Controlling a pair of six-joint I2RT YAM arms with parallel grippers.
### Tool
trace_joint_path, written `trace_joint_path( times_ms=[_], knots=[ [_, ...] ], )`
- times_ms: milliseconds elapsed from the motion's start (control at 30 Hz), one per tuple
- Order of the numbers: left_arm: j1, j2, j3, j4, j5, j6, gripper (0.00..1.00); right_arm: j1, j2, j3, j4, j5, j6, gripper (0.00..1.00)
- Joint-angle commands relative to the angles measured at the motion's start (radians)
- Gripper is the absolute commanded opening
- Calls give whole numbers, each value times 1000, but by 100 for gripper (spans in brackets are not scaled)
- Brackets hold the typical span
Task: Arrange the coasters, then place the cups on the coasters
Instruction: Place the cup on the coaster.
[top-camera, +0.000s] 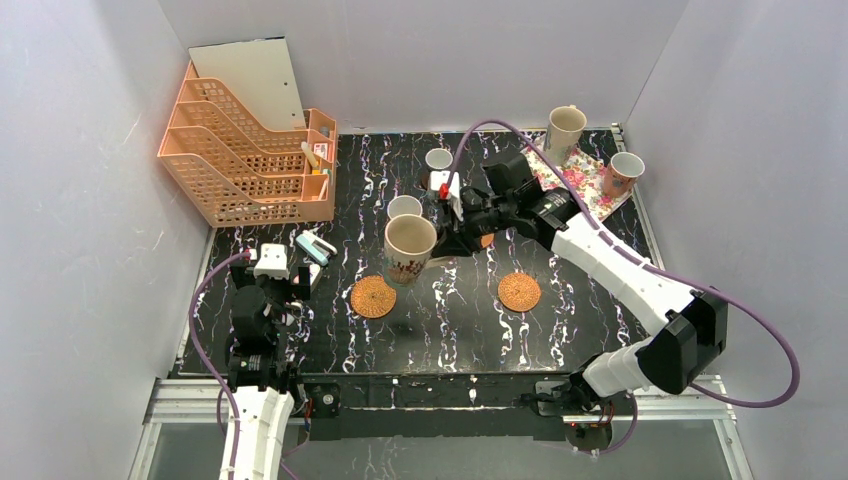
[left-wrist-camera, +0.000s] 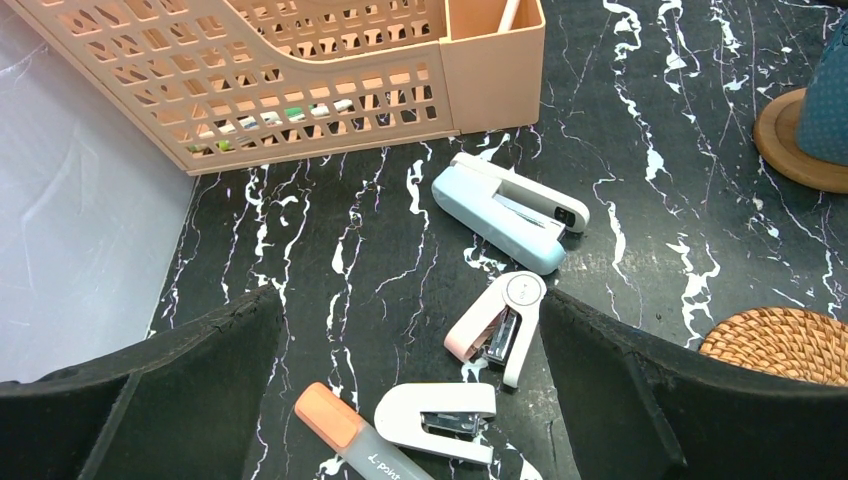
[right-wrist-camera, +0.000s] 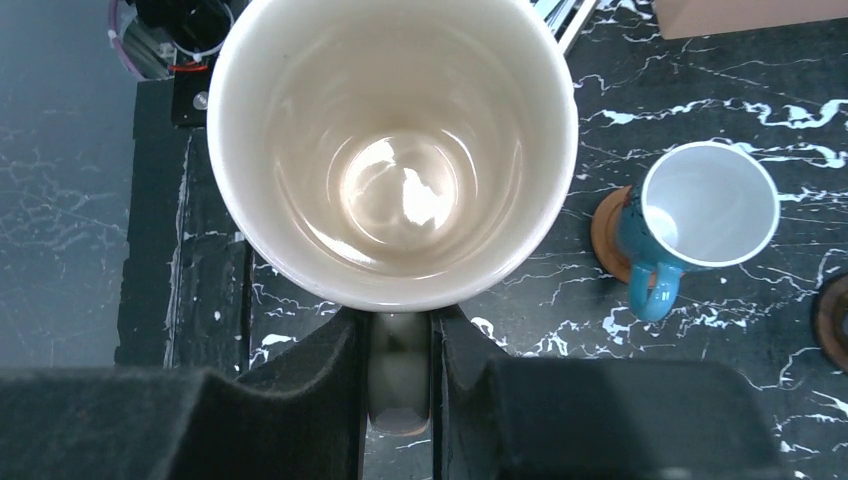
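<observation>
My right gripper (top-camera: 447, 244) is shut on the handle (right-wrist-camera: 400, 365) of a large beige cup (top-camera: 410, 245), which stays upright and looks lifted off the table. It hangs just behind the left wicker coaster (top-camera: 373, 296). A second wicker coaster (top-camera: 519, 291) lies bare to the right. One blue cup (right-wrist-camera: 700, 215) stands on a brown wood coaster (right-wrist-camera: 603, 235); another blue cup (top-camera: 438, 159) is farther back. A beige cup (top-camera: 563, 130) and a brownish-orange cup (top-camera: 623, 172) stand on the floral tray (top-camera: 590, 185). My left gripper (left-wrist-camera: 410, 320) is open over the staplers.
An orange file rack (top-camera: 250, 150) fills the back left. Three staplers, among them a light blue one (left-wrist-camera: 505, 210), and an orange-capped marker (left-wrist-camera: 350, 430) lie in front of it. A dark coaster (right-wrist-camera: 832, 320) shows at the edge of the right wrist view. White walls enclose the table.
</observation>
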Motion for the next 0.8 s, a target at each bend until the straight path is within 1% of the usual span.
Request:
trace_joint_path(
  times_ms=[0, 133, 267, 400, 633, 700, 767],
  knots=[
    [8, -11, -5, 6, -11, 0, 98, 31, -21, 0, 145, -52, -21, 1],
    [8, -4, -8, 13, -13, 0, 98, 83, 15, -3, 144, -4, -42, 1],
    [7, 3, -6, 16, -19, 0, 98, 139, 57, 2, 137, 80, -76, 1],
    [7, -11, -12, 16, -35, 1, 98, 159, 82, 8, 141, 89, -71, 1],
    [8, -15, -18, 20, -26, 5, 98, 199, 50, -21, 250, 173, -29, 1],
    [7, -9, -21, 24, -22, 6, 98, 220, 58, -14, 276, 216, -20, 1],
    [7, 8, -20, 32, -29, 6, 98, 229, 72, -6, 293, 226, -7, 1]
  ],
)
